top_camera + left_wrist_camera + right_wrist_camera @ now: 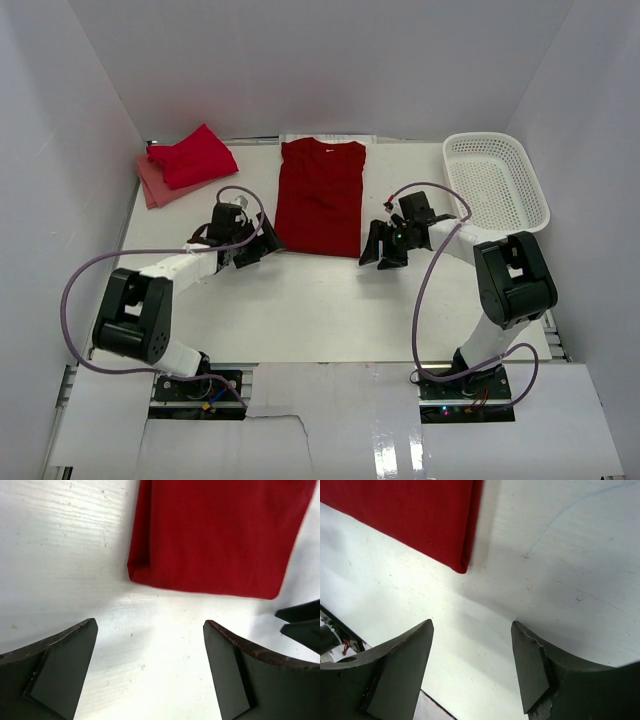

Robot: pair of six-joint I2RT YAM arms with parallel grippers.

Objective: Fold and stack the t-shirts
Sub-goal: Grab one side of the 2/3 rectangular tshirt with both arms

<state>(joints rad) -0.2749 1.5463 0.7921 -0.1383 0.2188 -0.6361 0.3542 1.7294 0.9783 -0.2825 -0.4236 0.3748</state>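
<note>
A deep red t-shirt (pixel 320 197) lies flat in the middle of the table, its sides folded in to a long strip, collar at the far end. Its near hem shows in the left wrist view (pixel 220 535), and its near right corner in the right wrist view (pixel 415 517). My left gripper (pixel 262 243) stands open just off the hem's left corner, with bare table between its fingers (pixel 60 670). At the hem's right corner my right gripper (pixel 380 248) is open too, holding nothing. A folded red t-shirt (pixel 192 157) rests on a salmon-pink one (pixel 152 185) at the far left.
A white lattice basket (pixel 497 180) stands at the far right of the table, close behind the right arm. White walls enclose the table on three sides. Purple cables loop from both arms over the near table.
</note>
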